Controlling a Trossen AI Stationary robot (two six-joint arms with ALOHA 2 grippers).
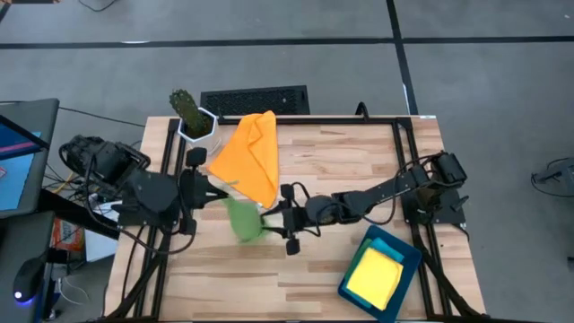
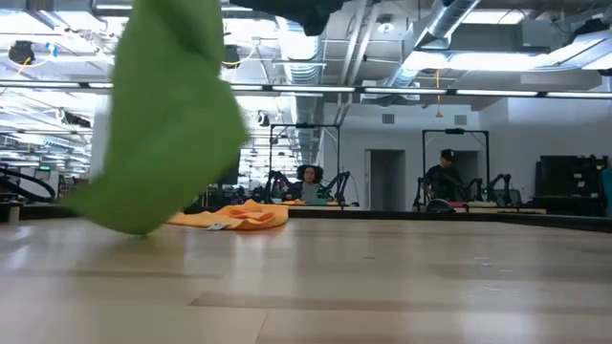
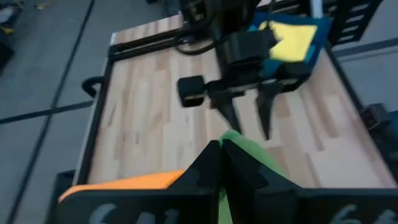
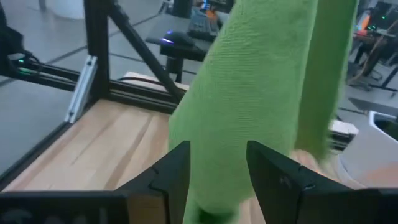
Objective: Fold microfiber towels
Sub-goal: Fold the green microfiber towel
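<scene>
A green towel hangs bunched over the middle of the table; it also shows in the low view. My left gripper is shut on its upper part. My right gripper is open, level, on the towel's right. Its fingers stand on either side of the hanging towel; whether they touch it I cannot tell. An orange towel lies crumpled on the table's far part. A yellow towel lies on a blue one in the tray. My left gripper pinches the green towel's upper part between its two shut fingers. The towel hangs slack below the fingers in a long bunch. Whether its lower end rests on the table top I cannot tell.
A dark teal tray stands at the table's near right corner. A potted cactus stands at the far left corner, next to the orange towel. Black frame rails run along the table's edges. Bare wood lies near the front.
</scene>
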